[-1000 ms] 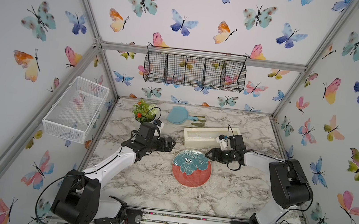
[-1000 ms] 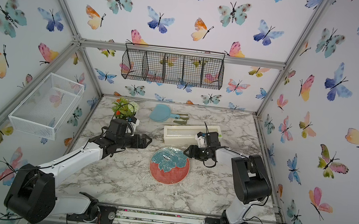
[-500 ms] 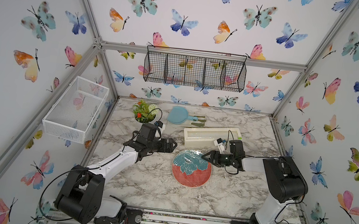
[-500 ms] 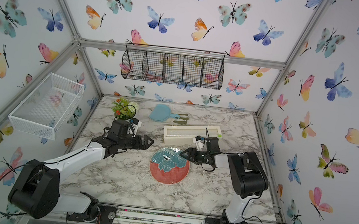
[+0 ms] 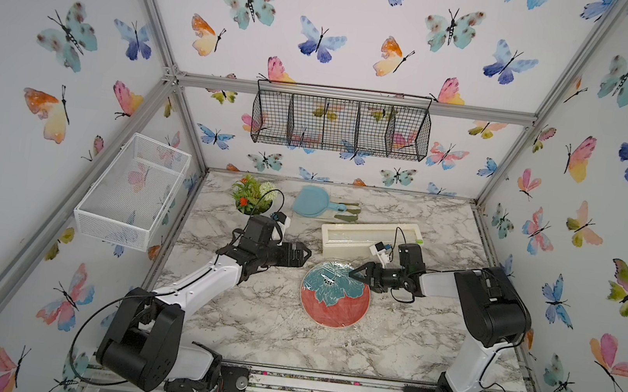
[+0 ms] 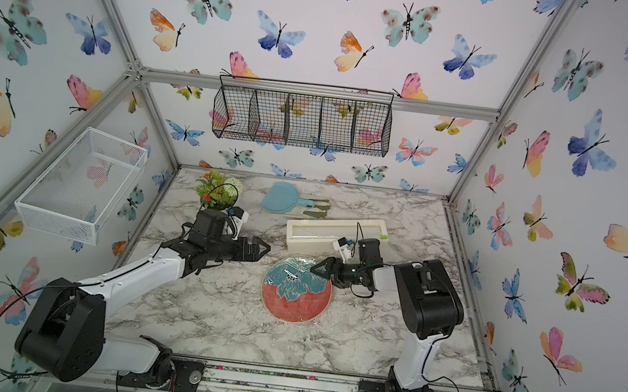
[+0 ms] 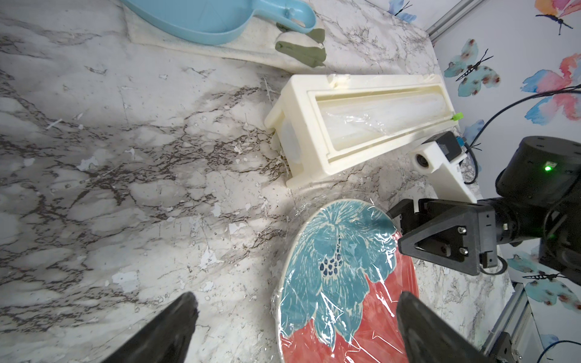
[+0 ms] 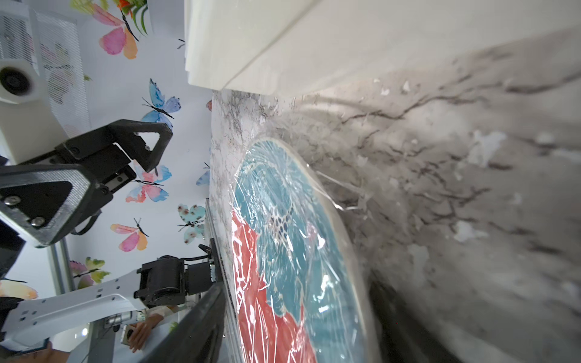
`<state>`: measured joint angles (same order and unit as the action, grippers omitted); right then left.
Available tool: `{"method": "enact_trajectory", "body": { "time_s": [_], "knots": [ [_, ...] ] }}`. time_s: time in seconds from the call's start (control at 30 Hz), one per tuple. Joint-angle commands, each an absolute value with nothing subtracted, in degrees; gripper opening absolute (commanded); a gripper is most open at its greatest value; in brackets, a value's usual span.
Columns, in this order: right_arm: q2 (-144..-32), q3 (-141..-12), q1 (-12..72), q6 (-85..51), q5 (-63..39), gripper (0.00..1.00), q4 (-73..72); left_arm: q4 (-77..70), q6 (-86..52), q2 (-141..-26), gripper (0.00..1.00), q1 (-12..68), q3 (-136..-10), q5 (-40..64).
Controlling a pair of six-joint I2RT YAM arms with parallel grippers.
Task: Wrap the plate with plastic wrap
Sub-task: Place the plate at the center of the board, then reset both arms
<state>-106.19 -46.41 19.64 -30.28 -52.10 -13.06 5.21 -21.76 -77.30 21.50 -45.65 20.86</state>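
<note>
Two pairs of jaws stand spread: our right gripper (image 5: 352,274) straddles the plate (image 5: 333,303) at its rim, we reckon to tuck the plastic wrap (image 7: 345,283) stretched over it, while our left gripper (image 5: 307,252) hovers empty, plate just ahead

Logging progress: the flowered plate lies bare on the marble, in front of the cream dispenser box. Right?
Not bare: plastic wrap covers the plate, as the left wrist view shows. It does lie in front of the dispenser box.

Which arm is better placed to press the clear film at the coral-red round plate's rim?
Right: right gripper straddles the plate's rim, jaws apart; left gripper hovers open, farther off.
</note>
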Motion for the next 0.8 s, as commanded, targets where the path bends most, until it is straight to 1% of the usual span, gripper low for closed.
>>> {"method": "enact_trajectory", "body": {
  "time_s": [0.0, 0.1, 0.17, 0.2, 0.33, 0.43, 0.5, 0.57, 0.63, 0.67, 0.7, 0.73, 0.77],
  "knots": [
    [-102.4, -50.1, 19.5, -21.4, -42.4, 0.78, 2.5, 7.0, -20.1, -77.7, 0.98, 21.7, -47.5, 20.5],
    [-99.0, -52.6, 19.4, -17.7, -36.5, 0.86, 9.4, 8.1, -19.4, -77.9, 0.98, 21.6, -48.2, 19.6],
    [-96.8, -53.5, 19.3, -16.2, -33.4, 0.96, 12.5, 8.6, -18.9, -78.0, 0.98, 21.6, -48.7, 19.2],
    [-95.8, -54.0, 19.1, -15.5, -32.3, 0.98, 13.8, 9.0, -18.8, -78.3, 0.98, 21.6, -48.9, 19.0],
    [-93.1, -56.2, 18.4, -13.2, -28.3, 0.98, 19.3, 10.6, -18.6, -78.9, 0.98, 21.5, -50.1, 17.3],
    [-88.2, -57.1, 17.7, -13.0, -19.4, 0.98, 23.0, 11.1, -19.5, -78.2, 0.98, 21.6, -50.4, 12.3],
    [-82.5, -57.1, 17.5, -13.5, -8.7, 0.97, 23.1, 9.1, -19.4, -77.1, 0.98, 21.7, -49.4, 8.8],
    [-77.5, -56.6, 17.4, -14.4, 2.9, 0.99, 20.7, 5.9, -19.7, -76.1, 0.98, 21.7, -47.8, 4.1],
    [-73.0, -53.8, 17.4, -13.8, 14.3, 0.99, 14.6, 1.9, -17.8, -75.5, 0.98, 21.8, -46.1, -0.3],
    [-71.1, -51.2, 17.3, -11.2, 17.7, 0.99, 10.2, 0.3, -16.4, -75.4, 0.98, 22.0, -45.6, -3.3],
    [-69.1, -46.2, 17.3, -5.3, 19.3, 0.99, 1.6, -1.1, -14.5, -75.4, 0.98, 22.2, -45.3, -6.5],
    [-68.2, -42.8, 17.3, -1.6, 20.0, 0.99, -4.0, -2.3, -12.8, -75.3, 0.98, 22.4, -45.1, -8.5],
    [-67.1, -37.1, 17.3, 1.5, 22.9, 0.99, -13.2, -4.2, -11.1, -75.3, 0.98, 22.4, -44.6, -10.7]
  ]
}}
